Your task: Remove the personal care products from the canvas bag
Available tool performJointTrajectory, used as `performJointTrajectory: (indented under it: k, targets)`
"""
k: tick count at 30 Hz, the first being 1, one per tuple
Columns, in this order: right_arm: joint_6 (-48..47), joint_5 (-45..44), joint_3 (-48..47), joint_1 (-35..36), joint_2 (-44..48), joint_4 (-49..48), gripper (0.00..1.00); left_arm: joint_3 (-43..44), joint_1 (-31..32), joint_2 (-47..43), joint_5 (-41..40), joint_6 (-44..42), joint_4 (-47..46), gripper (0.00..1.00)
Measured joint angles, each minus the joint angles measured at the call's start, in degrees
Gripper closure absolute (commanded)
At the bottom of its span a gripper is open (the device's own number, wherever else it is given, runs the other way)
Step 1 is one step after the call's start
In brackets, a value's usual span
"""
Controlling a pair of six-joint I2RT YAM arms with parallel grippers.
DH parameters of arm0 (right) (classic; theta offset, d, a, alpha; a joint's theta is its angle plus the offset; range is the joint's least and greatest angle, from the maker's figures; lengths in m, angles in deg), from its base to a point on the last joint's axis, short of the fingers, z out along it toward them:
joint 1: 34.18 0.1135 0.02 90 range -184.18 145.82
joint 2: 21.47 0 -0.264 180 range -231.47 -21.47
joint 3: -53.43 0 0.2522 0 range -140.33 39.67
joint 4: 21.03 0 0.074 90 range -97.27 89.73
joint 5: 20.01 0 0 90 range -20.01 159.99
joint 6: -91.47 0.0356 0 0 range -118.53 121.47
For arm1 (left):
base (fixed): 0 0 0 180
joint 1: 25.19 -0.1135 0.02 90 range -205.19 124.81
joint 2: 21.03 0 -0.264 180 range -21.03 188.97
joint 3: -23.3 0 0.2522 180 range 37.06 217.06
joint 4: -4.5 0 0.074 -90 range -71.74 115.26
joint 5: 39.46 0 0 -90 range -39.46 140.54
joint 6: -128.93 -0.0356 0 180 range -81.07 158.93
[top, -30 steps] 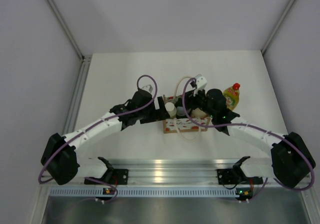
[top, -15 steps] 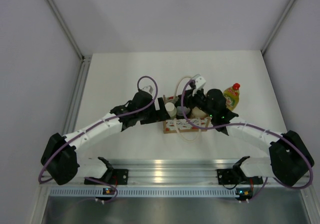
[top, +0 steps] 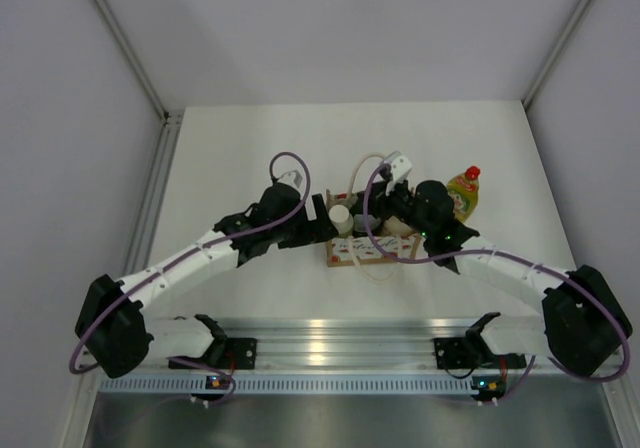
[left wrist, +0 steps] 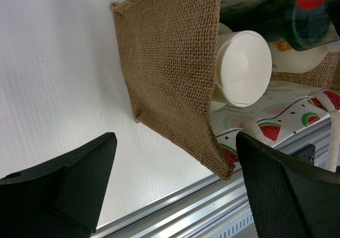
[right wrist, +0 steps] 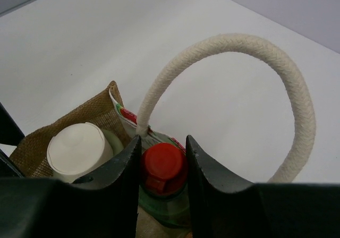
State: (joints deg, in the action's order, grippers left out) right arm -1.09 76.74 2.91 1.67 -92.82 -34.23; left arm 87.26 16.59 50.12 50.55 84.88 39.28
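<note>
The canvas bag (top: 365, 252) stands at mid-table; its burlap wall (left wrist: 170, 62) fills the left wrist view. My right gripper (right wrist: 162, 142) is down in the bag mouth, shut on the red cap (right wrist: 162, 166) of the dark green bottle (right wrist: 166, 209). The pale bottle with the white cap (right wrist: 77, 149) stands beside it in the bag and also shows in the left wrist view (left wrist: 241, 68). A cream bottle (left wrist: 300, 60) lies to the right of it. My left gripper (left wrist: 175, 195) is open, its jaws wide on either side of the bag's lower corner. The yellow bottle with a red cap (top: 465, 192) stands on the table right of the bag.
A cream rope handle (right wrist: 295, 94) arches just behind my right fingers. The second handle (top: 380, 268) droops over the bag's near side. The table's metal front rail (left wrist: 212, 206) runs close below the bag. Grey walls enclose the table on three sides.
My left arm has shifted slightly left by the bag. My right gripper has stayed over the bag mouth, barely moving.
</note>
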Motion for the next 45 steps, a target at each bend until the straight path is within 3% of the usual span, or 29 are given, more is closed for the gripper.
performJointTrajectory:
  k: [20,37,45]
  targets:
    - [0.3,-1.7,-1.0,0.4,6.8,8.2,1.0,0.9,0.0,-10.4,-10.3,-6.6,2.7,0.02]
    - [-1.0,-2.2,-12.7,1.6,6.7,19.3,1.0,7.0,0.0,-17.0,-25.9,-9.9,14.5,0.02]
    - [-3.2,-3.0,-20.0,4.5,5.9,24.7,1.0,9.8,0.0,-15.3,-34.4,-9.3,21.3,0.02]
